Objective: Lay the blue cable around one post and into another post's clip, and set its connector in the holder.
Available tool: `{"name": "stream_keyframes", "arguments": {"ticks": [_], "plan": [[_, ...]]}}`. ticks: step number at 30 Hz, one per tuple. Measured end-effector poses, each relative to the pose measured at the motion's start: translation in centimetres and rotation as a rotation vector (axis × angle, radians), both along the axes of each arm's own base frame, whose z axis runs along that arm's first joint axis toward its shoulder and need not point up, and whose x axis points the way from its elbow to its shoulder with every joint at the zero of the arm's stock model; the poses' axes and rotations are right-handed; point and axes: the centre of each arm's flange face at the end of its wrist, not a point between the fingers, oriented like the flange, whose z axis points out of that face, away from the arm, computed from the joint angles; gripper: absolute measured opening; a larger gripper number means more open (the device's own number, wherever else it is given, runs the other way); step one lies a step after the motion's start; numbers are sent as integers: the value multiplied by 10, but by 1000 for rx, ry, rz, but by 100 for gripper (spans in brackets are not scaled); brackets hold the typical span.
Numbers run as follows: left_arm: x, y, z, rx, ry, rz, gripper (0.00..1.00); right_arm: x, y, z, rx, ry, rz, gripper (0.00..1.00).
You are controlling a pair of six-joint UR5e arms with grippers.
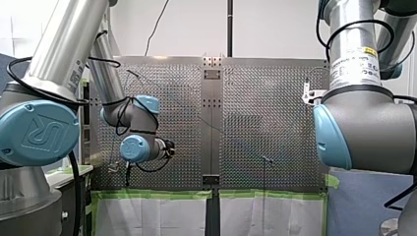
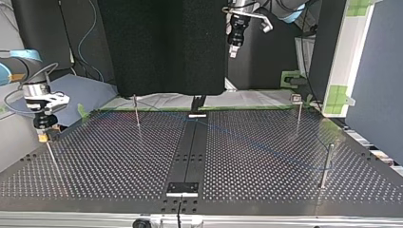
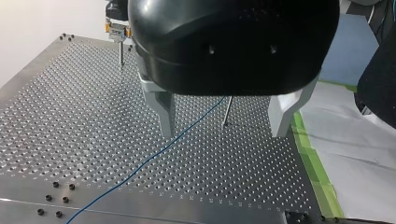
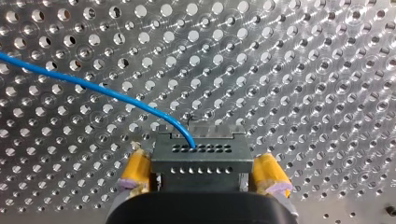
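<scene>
Blue cable (image 4: 93, 88) curves into the connector (image 4: 198, 158) in the right wrist view. My right gripper (image 4: 204, 185) clamps that block between its yellow pads (image 4: 134, 170), presumably to seat it, and any holder beneath is hidden. Left wrist: my left gripper (image 3: 224, 134) hangs spread and empty, the cable running across the table (image 3: 70, 116) beneath it beside a post (image 3: 227, 111). Top view: the right gripper perches on a thin post (image 2: 52, 156), possibly the holder's. Front view: the cable barely shows.

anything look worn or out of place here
My right gripper has yellow pads that look frayed at the edges where they clamp the connector. The blue cable and table show nothing odd.
</scene>
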Motion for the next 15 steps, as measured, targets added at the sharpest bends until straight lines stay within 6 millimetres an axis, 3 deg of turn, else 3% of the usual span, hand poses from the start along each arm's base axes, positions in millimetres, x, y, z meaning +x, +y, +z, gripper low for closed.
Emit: {"name": "stream_keyframes", "arguments": {"ticks": [15], "plan": [[0, 0, 0, 0, 0, 0, 100, -1, 0, 0, 0, -1, -13, 99]]}}
